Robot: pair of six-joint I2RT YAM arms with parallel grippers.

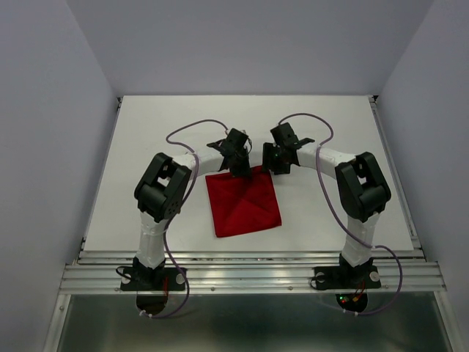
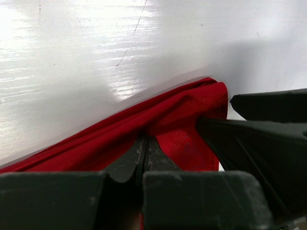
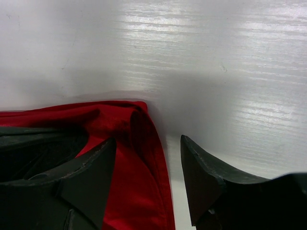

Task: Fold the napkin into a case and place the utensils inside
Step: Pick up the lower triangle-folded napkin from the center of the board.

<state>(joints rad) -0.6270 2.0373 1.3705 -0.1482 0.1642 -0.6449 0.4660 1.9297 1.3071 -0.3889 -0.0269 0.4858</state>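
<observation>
Top, left-wrist and right-wrist views. The napkin [image 1: 243,204], a plain bright red cloth, lay flat near the middle of the white table [image 1: 161,139], set slightly askew so that its far right corner pointed toward the grippers. Faint creases crossed its surface in the top view.

The left gripper [image 1: 237,171] stood at the napkin's far edge. In the left-wrist view its fingers [image 2: 125,165] were pressed together with a raised fold of the napkin [image 2: 182,115] pinched at their tips. The cloth rose from the table into the grip and ended in a rounded corner to the right.

The right gripper [image 1: 277,169] stood just beside the left one, at the far right corner of the cloth. In the right-wrist view the right gripper [image 3: 148,143] had its fingers spread. One finger [image 3: 91,177] lay over the napkin [image 3: 139,191] and the other over bare table, with the cloth's edge running between them. Whether either finger touched the cloth could not be told. The same two dark fingers appeared at the right of the left-wrist view, close against the cloth's corner.

Both arms reached in from their bases [image 1: 150,277] at the near edge, elbows bowed outward, each trailing a thin purple cable [image 1: 192,126]. A ribbed metal rail [image 1: 249,273] ran across the near edge of the table, and plain pale walls [image 1: 44,147] enclosed the other three sides.
</observation>
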